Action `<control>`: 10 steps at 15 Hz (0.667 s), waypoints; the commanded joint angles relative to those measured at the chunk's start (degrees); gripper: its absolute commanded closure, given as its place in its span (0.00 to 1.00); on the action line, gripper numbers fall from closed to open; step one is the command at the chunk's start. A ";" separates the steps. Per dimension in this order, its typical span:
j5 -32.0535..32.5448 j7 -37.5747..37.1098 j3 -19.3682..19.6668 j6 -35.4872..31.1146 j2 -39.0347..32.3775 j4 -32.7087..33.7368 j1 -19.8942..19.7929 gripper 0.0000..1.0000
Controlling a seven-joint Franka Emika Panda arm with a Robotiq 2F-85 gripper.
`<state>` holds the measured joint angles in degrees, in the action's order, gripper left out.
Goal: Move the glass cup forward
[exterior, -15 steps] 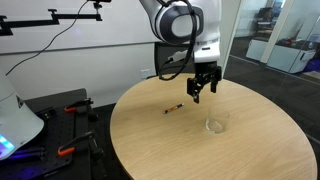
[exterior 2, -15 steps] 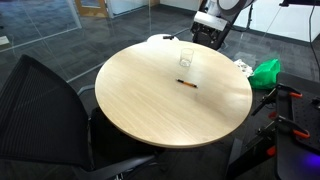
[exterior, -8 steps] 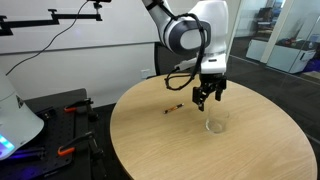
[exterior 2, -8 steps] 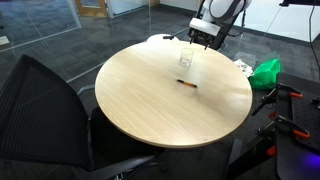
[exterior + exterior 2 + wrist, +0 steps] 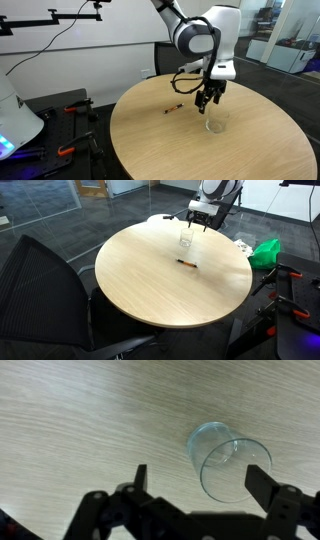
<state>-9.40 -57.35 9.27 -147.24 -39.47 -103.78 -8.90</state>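
Observation:
The small clear glass cup (image 5: 214, 125) stands upright on the round wooden table (image 5: 160, 140). It also shows in an exterior view (image 5: 186, 242) and in the wrist view (image 5: 226, 460). My gripper (image 5: 207, 101) hangs open and empty just above the cup, slightly to one side of it. In the wrist view the open jaws (image 5: 200, 478) frame the table with the cup's rim near the right fingertip, not fully between the fingers. In an exterior view the gripper (image 5: 198, 222) is above the far side of the table.
A thin orange stick (image 5: 173, 110) lies on the table beside the cup, also in an exterior view (image 5: 186, 264). A black office chair (image 5: 45, 290) stands at the table's edge. A green object (image 5: 265, 252) lies beyond the table. Equipment sits on a bench (image 5: 60, 115).
My gripper has lowered a little toward the cup and shifted slightly sideways. The jaws stay open. The cup has not moved.

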 commanded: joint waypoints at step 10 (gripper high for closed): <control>-1.02 1.33 2.18 6.65 -7.03 9.87 -0.21 0.00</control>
<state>-9.40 -57.06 11.15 -142.41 -44.78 -96.68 -9.19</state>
